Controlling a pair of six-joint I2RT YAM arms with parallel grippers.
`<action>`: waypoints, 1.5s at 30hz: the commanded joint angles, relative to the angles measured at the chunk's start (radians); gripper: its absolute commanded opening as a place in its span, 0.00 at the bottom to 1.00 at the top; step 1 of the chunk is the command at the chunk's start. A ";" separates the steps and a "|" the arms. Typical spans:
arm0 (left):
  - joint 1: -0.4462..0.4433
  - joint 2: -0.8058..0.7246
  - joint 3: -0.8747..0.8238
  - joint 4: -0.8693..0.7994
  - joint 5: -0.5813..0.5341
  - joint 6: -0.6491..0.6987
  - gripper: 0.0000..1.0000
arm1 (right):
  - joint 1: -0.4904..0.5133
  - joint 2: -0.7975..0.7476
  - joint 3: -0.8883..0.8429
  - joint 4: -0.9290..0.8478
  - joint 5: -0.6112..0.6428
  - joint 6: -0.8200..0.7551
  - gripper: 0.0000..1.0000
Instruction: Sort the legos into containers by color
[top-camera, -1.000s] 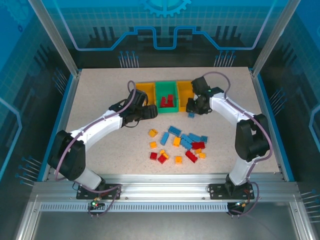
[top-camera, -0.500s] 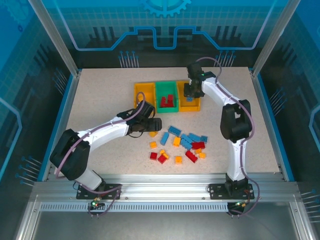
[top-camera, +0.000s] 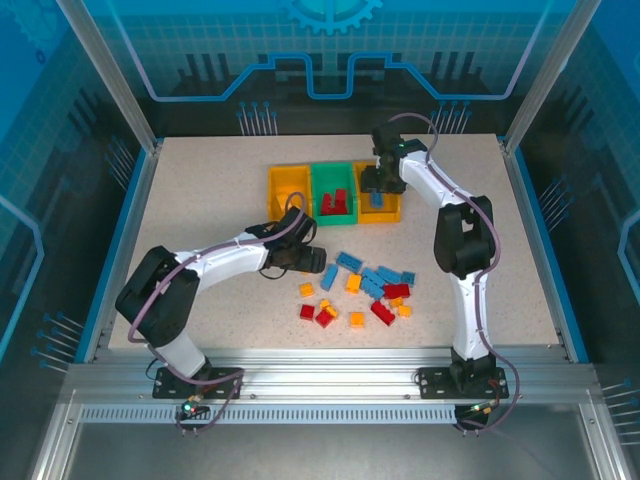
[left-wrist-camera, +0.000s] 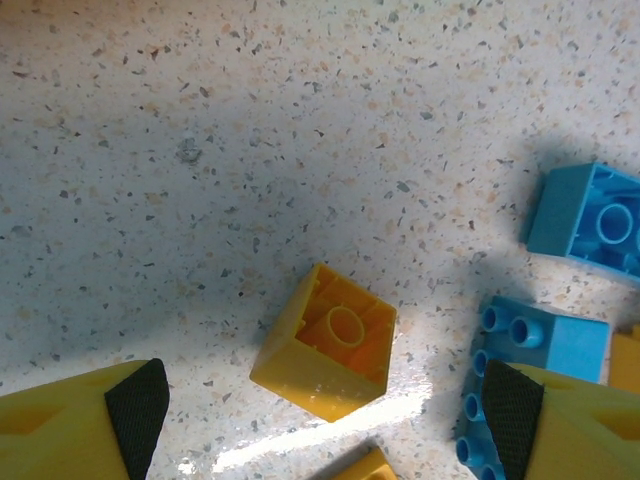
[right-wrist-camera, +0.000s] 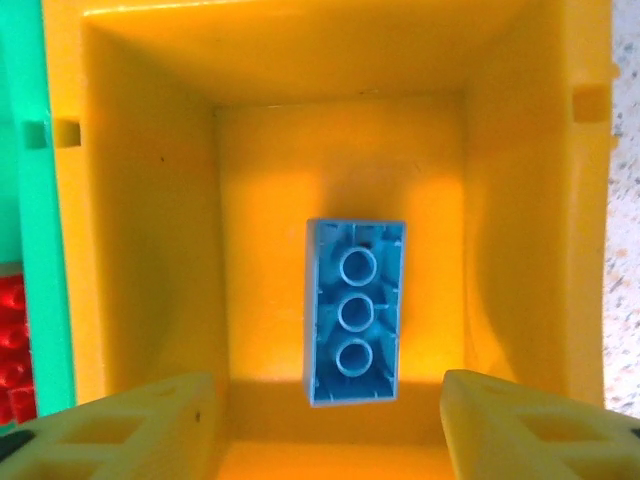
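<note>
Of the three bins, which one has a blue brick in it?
The right yellow bin, below the right gripper: one blue brick lies on its floor. The green bin holds red bricks, and the left yellow bin shows no blue.

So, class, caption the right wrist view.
Open right claw over a blue plastic brick, underside up, in a yellow rectangular plastic bin.

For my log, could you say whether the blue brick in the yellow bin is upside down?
Upside down: the blue brick shows three hollow underside tubes.
</note>
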 joint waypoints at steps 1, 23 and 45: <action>-0.004 0.024 -0.009 -0.016 0.004 0.082 0.85 | -0.011 -0.059 -0.001 -0.021 -0.045 0.008 0.68; -0.003 0.100 -0.042 0.052 0.054 0.160 0.70 | -0.081 -0.335 -0.216 0.037 -0.133 0.042 0.76; 0.044 0.032 0.093 -0.032 -0.029 0.096 0.30 | -0.074 -0.697 -0.762 0.114 -0.074 0.028 0.75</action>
